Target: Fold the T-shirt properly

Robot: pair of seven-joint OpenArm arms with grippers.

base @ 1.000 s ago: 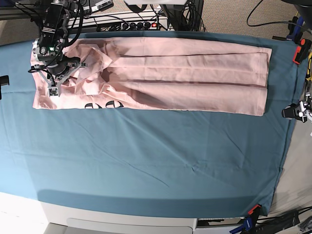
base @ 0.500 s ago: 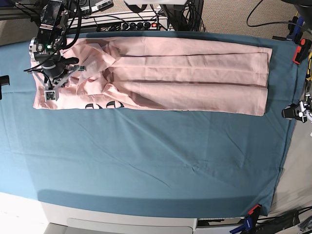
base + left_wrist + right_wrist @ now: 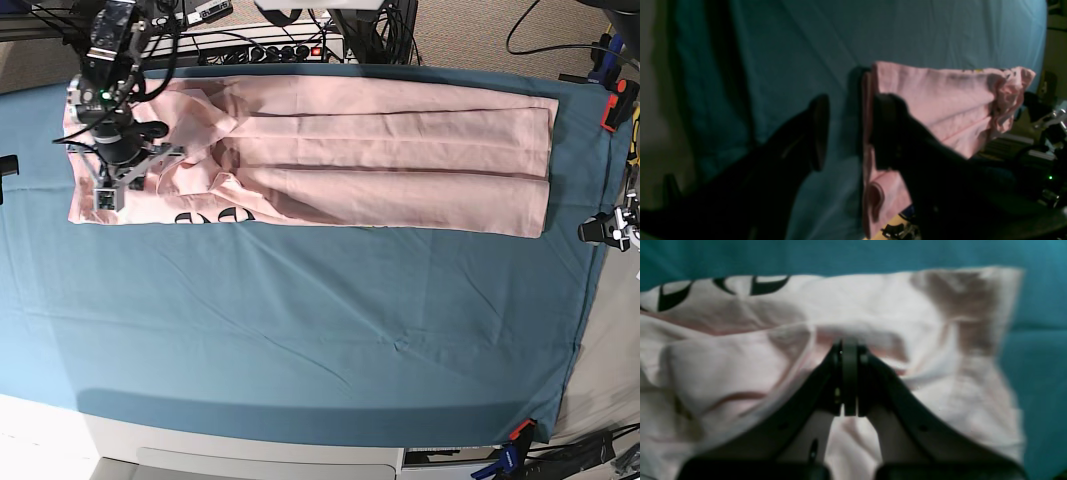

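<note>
The pale pink T-shirt [image 3: 380, 150] lies as a long folded band across the far side of the teal table cloth [image 3: 300, 330]. Black lettering [image 3: 210, 217] peeks out along its near edge. My right gripper [image 3: 107, 188] is above the shirt's rumpled left end. In the right wrist view that gripper [image 3: 848, 351] is shut, with nothing pinched at its tips. My left gripper [image 3: 851, 131] stands open and holds nothing. It hovers off the T-shirt's [image 3: 940, 100] other end, apart from the cloth.
A power strip and cables [image 3: 270, 45] lie behind the table's far edge. Clamps and dark hardware [image 3: 608, 228] stick out at the right edge. The teal cloth's right hem [image 3: 585, 300] ends just short of the table side.
My right gripper has shifted slightly left and toward the near edge, without taking the cloth with it. The bunched folds beside it now lie flatter. The rest of the shirt has not moved.
</note>
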